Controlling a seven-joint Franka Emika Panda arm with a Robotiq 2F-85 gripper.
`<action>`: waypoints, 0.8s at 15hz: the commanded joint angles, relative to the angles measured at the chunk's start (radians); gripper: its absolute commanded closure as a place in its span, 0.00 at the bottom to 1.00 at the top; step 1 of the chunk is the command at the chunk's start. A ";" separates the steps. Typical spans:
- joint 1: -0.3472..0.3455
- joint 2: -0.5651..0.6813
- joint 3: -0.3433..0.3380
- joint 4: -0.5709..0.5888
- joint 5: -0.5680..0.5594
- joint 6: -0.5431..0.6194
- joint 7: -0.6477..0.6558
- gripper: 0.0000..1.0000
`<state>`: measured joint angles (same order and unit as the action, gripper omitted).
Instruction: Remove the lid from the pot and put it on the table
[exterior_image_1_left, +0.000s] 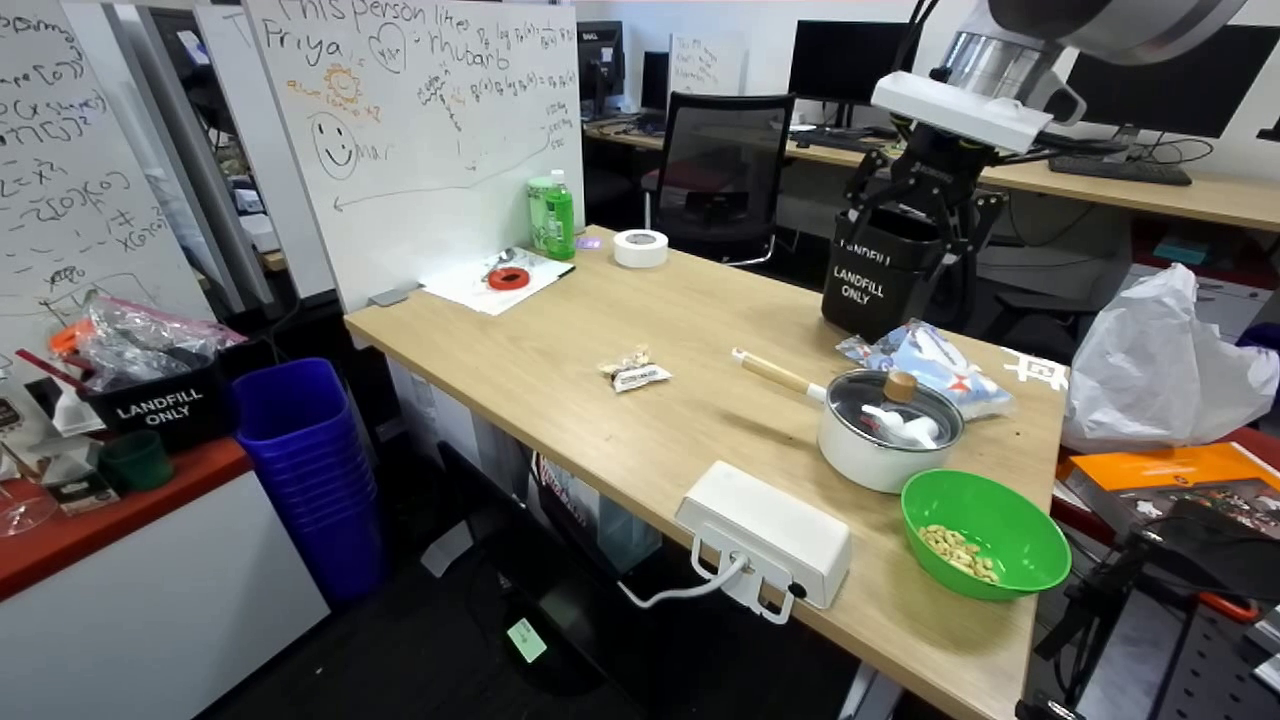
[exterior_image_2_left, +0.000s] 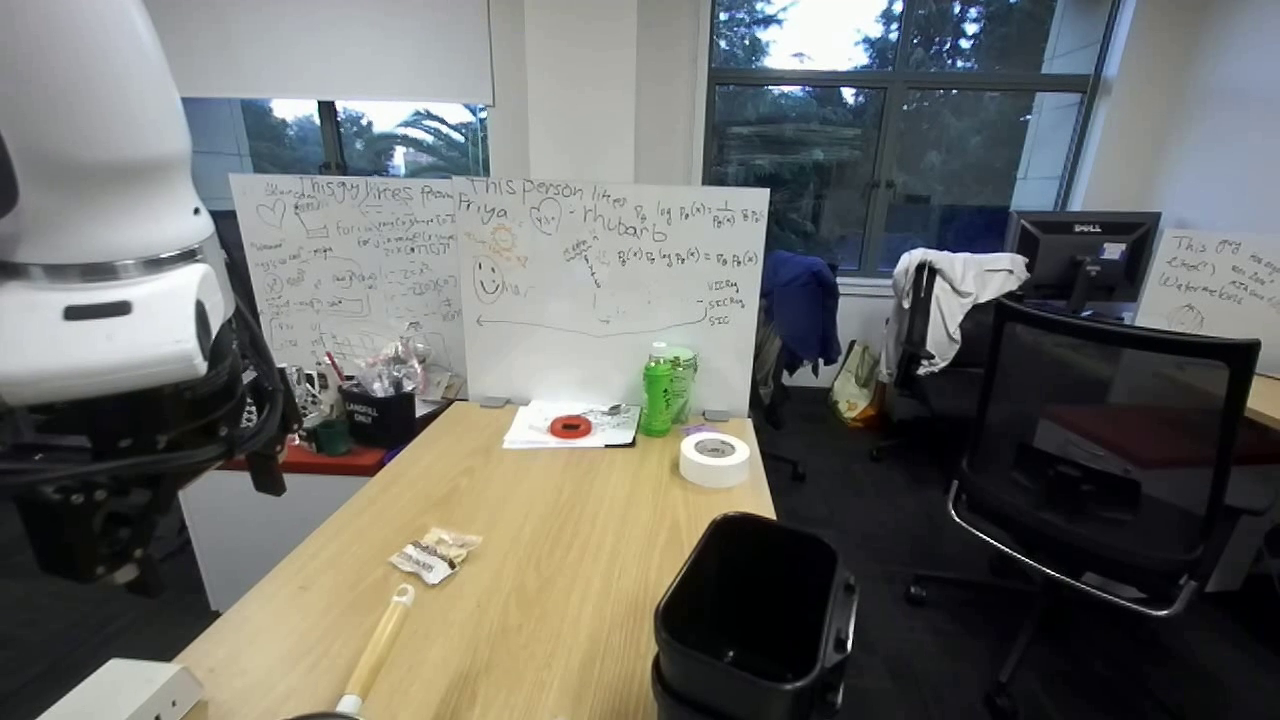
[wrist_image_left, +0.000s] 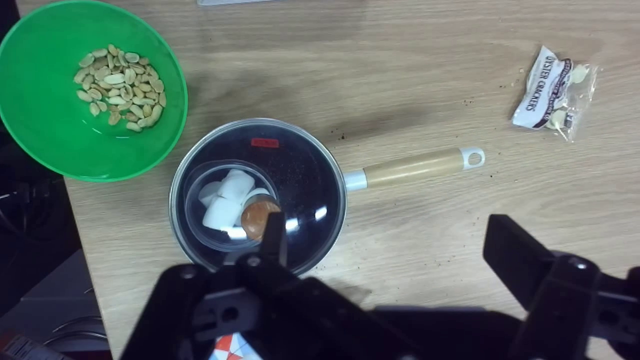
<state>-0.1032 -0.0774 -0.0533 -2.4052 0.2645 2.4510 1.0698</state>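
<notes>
centring over the wooden knob (wrist_image_left: 257, 219) looks to be the step in hand: the lid (wrist_image_left: 287, 182) still sits on the pot (exterior_image_1_left: 868, 452), which stands on the table (exterior_image_1_left: 560, 350) just beside the green bowl (wrist_image_left: 45, 115). the gripper (wrist_image_left: 386, 234) hangs well above, its fingers (wrist_image_left: 517, 260) spread wide with nothing held between them. in the wrist view the knob lies close to one finger rather than midway, so the gripper should probably shift toward the pot before coming down; otherwise that finger could knock the knob aside or strike the lid. it would do well to descend straight, halt with the pads level with the knob and short of the lid, then squeeze gently. a slow vertical lift should keep the lid level and leave the pot unmoved. for setting down, the stretch of table between the handle (exterior_image_1_left: 783, 377) and the roll of tape (exterior_image_1_left: 640, 258) seems sensible, whereas a path over the green bowl would risk catching its rim.
</notes>
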 joint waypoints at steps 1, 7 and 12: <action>0.003 0.036 -0.002 0.019 -0.001 -0.018 0.055 0.00; -0.003 0.217 -0.024 0.102 0.171 -0.085 0.116 0.00; 0.002 0.262 -0.043 0.108 0.215 -0.032 0.123 0.00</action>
<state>-0.1084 0.1854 -0.0891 -2.2982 0.4797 2.4218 1.1932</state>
